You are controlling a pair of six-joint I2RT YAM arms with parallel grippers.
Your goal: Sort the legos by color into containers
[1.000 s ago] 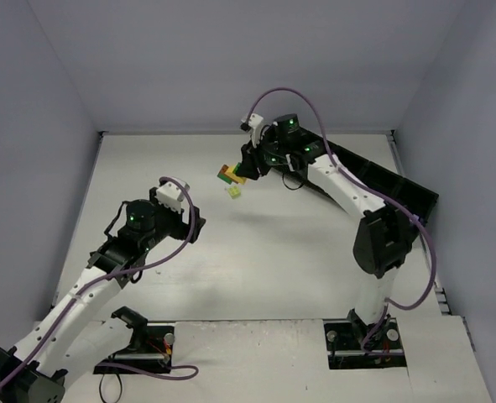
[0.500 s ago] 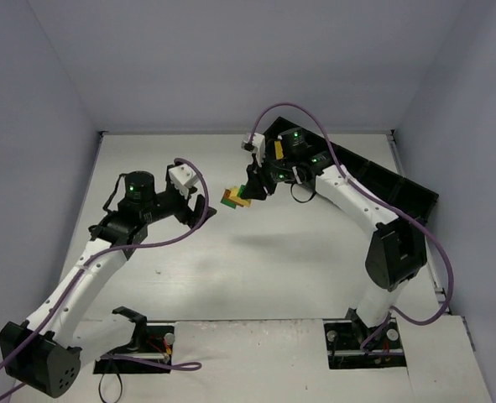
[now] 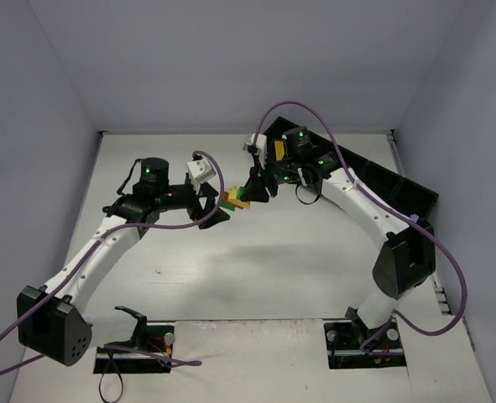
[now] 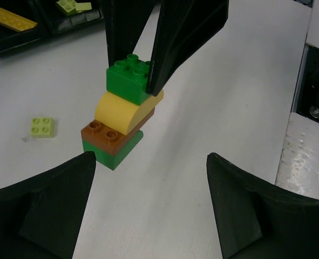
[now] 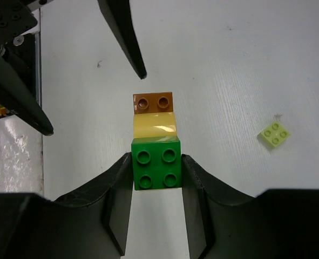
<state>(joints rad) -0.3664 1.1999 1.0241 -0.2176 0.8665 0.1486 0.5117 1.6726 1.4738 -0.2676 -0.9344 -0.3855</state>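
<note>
- Right wrist: right gripper point(image 5: 156, 162) clamped on green top brick point(image 5: 156, 168) of lego stack point(image 5: 155, 116), toward tabletop point(image 3: 315, 243) far edge; bottom green brick point(image 4: 112, 154) hidden there.
- Left gripper point(image 4: 148, 162) spread wide, empty.
- Containers point(image 4: 40, 39) cut off in left wrist.

Plain grey walls point(image 3: 231, 67) enclose a white table point(image 3: 264, 269) on three sides

Both arms stretched toward each other, their tips facing and close together. The left gripper point(image 3: 218, 210) had its jaws wide apart, holding nothing; the right gripper point(image 3: 253, 188) pinched a green brick point(image 5: 156, 168) between its fingers.
</note>
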